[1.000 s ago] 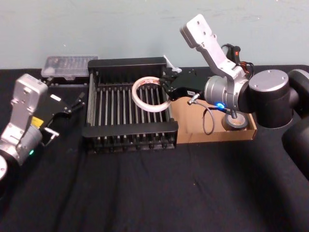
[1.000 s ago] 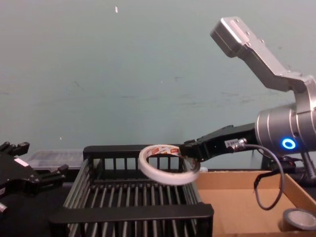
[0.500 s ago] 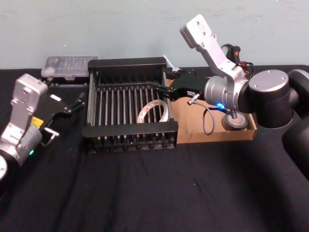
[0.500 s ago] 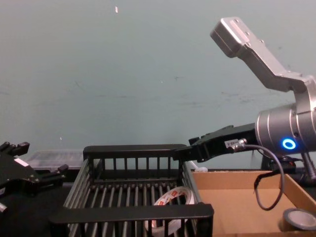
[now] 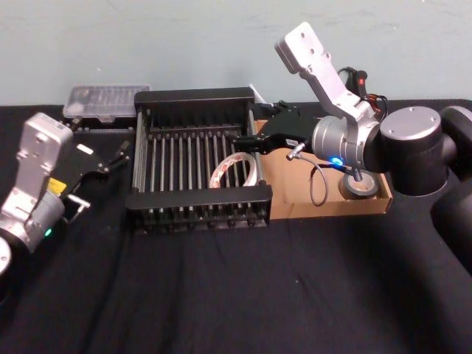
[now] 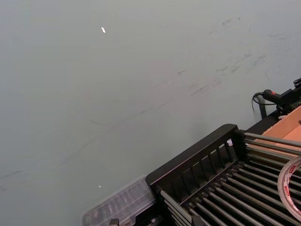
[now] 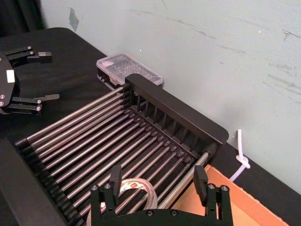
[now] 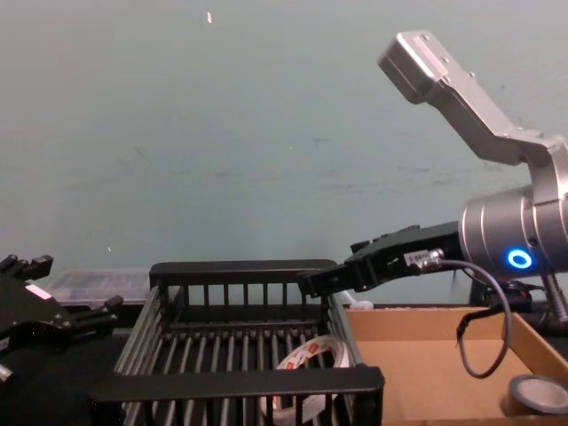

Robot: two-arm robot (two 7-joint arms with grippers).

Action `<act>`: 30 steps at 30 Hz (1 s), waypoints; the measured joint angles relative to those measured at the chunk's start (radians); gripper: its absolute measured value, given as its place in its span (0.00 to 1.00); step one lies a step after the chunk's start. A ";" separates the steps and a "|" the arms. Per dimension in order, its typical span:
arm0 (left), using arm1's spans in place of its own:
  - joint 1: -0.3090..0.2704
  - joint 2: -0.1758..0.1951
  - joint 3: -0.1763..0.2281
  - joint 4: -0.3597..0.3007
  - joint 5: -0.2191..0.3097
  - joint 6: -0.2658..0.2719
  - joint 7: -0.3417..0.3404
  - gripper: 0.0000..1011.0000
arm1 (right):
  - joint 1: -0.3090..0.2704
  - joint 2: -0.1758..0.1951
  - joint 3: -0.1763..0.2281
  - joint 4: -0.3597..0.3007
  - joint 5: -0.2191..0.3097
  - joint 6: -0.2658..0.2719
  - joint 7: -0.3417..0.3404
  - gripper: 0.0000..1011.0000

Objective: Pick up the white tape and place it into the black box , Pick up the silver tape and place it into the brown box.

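The white tape (image 5: 234, 169) leans tilted on the slats at the near right of the black box (image 5: 199, 198); it also shows in the right wrist view (image 7: 134, 188), chest view (image 8: 306, 359) and left wrist view (image 6: 291, 186). My right gripper (image 5: 247, 140) hangs open above it, over the box's right side, fingers (image 7: 200, 179) spread with nothing between them. The silver tape (image 5: 360, 186) lies flat in the near right corner of the brown box (image 5: 295, 206), right of the black box. My left gripper (image 5: 103, 177) hangs open above the table to the left of the black box.
A clear plastic case (image 5: 105, 99) stands behind the black box's far left corner, against the pale wall. A white cord (image 7: 241, 160) hangs behind the brown box. The right arm's cable (image 5: 318, 184) dangles over the brown box. Bare black tabletop spreads in front.
The right gripper opened and let go of the white tape, which fell from above the black box onto its slats. Its fingers have since spread wider. The left arm stayed still.
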 joint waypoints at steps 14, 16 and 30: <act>0.000 0.000 0.000 0.000 0.000 0.000 0.000 0.99 | -0.064 0.011 0.062 -0.070 -0.020 -0.050 -0.064 0.99; 0.000 0.000 0.000 0.000 0.000 0.000 0.000 0.99 | -0.088 0.017 0.081 -0.091 -0.031 -0.069 -0.091 0.99; 0.000 0.000 0.000 0.000 0.000 0.000 0.000 0.99 | -0.294 0.042 0.198 -0.172 -0.093 -0.267 -0.247 0.99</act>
